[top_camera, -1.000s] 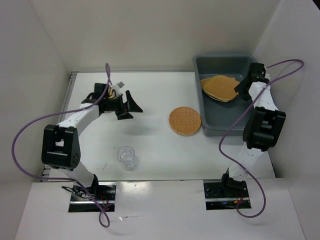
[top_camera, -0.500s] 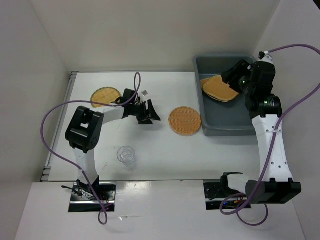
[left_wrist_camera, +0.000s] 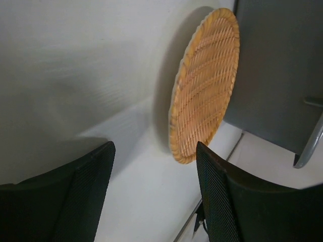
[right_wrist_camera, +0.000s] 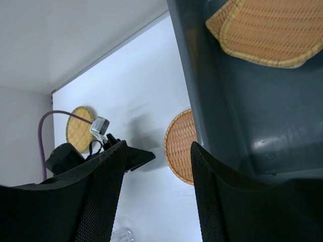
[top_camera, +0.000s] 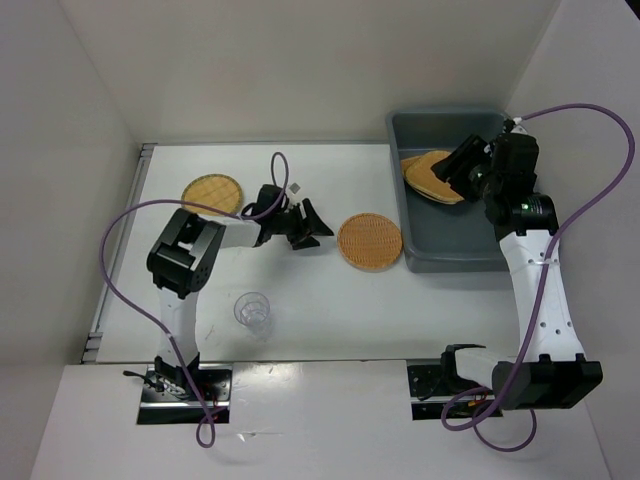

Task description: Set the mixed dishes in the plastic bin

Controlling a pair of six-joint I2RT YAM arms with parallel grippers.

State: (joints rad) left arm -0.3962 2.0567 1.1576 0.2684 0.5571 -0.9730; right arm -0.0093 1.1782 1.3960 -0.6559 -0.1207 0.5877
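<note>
- Two woven-look plates [top_camera: 437,176] lie overlapped inside the plastic bin [top_camera: 455,228], toward its far-left corner, and count as placed.
- Three dishes are not yet in the bin and sit on the table [top_camera: 300,290]. A near round plate [top_camera: 370,241] lies flat just beside the bin's left wall. A far round plate [top_camera: 213,191] lies well apart at the left. A clear cup [top_camera: 253,312], apparently upright, stands towards the front edge.
- Left end effector [top_camera: 306,224]: the jaws stand apart with nothing between them. It is low over the table and pointed at the near round plate, short of touching it.
- Right end effector [top_camera: 461,166]: it hangs over the bin above the two plates, jaws apart, holding nothing.
- Handling, plates (judgement): they look thin, light and fairly stiff, and the woven texture should give the pads some bite. Lying flat, each offers only its rim, so a pinch across the edge with one finger under the lip looks the workable hold. The near plate sits so close to the bin wall that only its left, near and far edges are accessible.
- Handling, cup (judgement): it looks light, probably thin-walled, and easily tipped or squeezed out of shape. The ribs may aid friction. A grip across the wall or rim with moderate force appears suitable.
- Risk noted: a plate held by one edge may droop or swivel in the jaws. The bin's depth allows a release from just over the rim.
</note>
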